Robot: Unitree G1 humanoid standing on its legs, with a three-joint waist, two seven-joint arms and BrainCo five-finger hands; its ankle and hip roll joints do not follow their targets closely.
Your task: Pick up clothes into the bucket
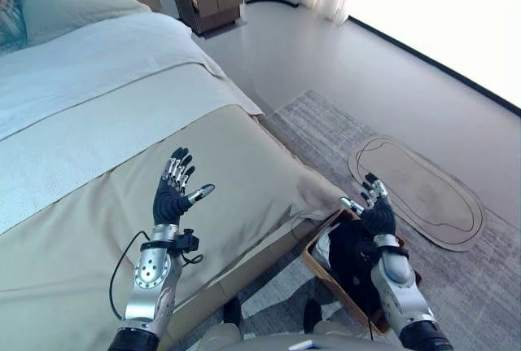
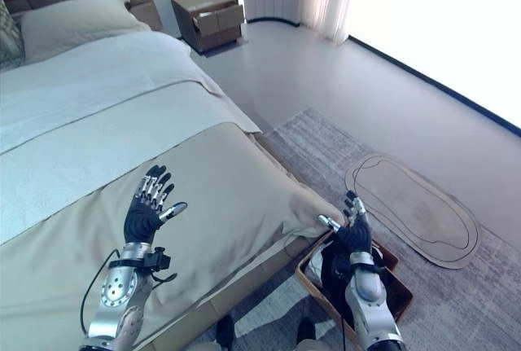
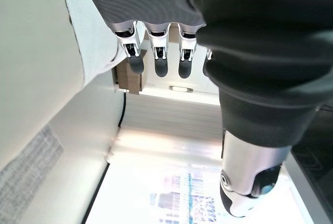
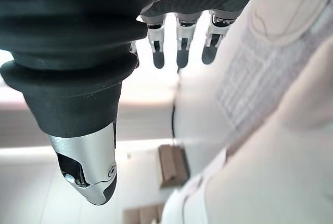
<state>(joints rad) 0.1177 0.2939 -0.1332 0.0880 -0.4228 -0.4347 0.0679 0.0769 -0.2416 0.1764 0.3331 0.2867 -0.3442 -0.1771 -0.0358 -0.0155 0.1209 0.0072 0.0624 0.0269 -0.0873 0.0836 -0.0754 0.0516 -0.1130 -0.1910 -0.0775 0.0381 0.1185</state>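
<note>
Both hands are seen released, with dark clothes in the bucket.
Head views: left hand (image 1: 172, 190) is raised over the bed (image 1: 98, 123); right hand (image 1: 376, 211) over bucket (image 2: 307, 279) holding clothes (image 1: 346, 257). Wrist views: fingers (image 3: 158, 53) are seen straight, grasping nothing.

Two silver-grey forearms, each ending in a dark ribbed wrist cover. The left hand (image 1: 172, 190) has a black back and palm cover, silver segmented fingers (image 3: 159, 52) with dark rounded tips, and a silver thumb tipped in black. A black band with a small black module rings its wrist above a round silver joint disc. The right hand (image 1: 376, 209) matches it, with a polished silver thumb (image 4: 87, 167) bearing a small round screw.
</note>
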